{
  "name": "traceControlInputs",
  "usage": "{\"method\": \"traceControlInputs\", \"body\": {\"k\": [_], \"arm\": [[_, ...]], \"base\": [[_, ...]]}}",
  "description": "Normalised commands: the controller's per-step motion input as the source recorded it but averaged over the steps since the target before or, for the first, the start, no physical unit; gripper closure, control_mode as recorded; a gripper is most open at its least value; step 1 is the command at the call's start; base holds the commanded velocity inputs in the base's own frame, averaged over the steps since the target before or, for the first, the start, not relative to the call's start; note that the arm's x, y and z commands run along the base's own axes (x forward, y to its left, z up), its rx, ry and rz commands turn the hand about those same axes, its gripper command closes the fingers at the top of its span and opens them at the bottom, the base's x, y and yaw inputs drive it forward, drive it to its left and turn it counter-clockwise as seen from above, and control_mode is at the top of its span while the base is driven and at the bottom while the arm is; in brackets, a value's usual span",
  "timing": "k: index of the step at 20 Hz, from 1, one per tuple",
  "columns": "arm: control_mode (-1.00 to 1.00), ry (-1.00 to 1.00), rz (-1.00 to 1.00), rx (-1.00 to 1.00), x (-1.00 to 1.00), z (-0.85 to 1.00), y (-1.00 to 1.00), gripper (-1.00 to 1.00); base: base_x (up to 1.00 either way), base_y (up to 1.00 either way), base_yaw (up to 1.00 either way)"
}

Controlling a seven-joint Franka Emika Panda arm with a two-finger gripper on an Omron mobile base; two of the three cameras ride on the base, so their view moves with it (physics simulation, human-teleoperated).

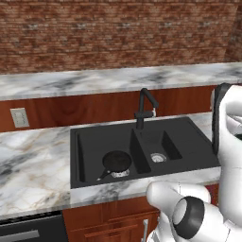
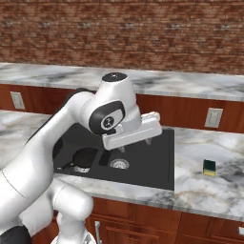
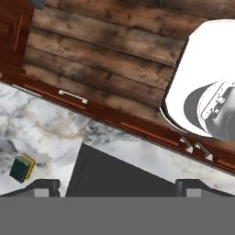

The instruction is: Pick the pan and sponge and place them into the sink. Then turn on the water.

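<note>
— Where's the pan (image 1: 116, 161)?

— I see it lying in the left basin of the sink (image 1: 189, 137), handle pointing toward seven o'clock in the left base view.

— And the sponge (image 2: 208, 167)?

— On the counter (image 2: 209, 190), at three o'clock from the sink, well apart from its rim. In the hand view it sits low at nine o'clock.

— The gripper (image 3: 117, 187)?

— My fingers (image 3: 43, 186) stand wide apart, holding nothing, over the sink's edge.

— The faucet (image 1: 144, 108)?

— Upright behind the divider.
</note>
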Motion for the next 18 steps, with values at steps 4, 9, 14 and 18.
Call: {"method": "traceControlInputs", "body": {"k": [4,9,14,18], "arm": [[-1.00,0.01,-0.29,0.02,0.15,-0.05,-0.96,-1.00],[-1.00,0.03,-0.31,0.01,0.18,-0.17,-0.83,-1.00],[-1.00,0.00,-0.19,0.04,0.33,-0.43,-0.52,-1.00],[-1.00,0.00,-0.13,0.03,0.60,-0.62,-0.32,-1.00]], "base": [[0.00,0.00,0.00],[0.00,0.00,0.00],[0.00,0.00,0.00],[0.00,0.00,0.00]]}}
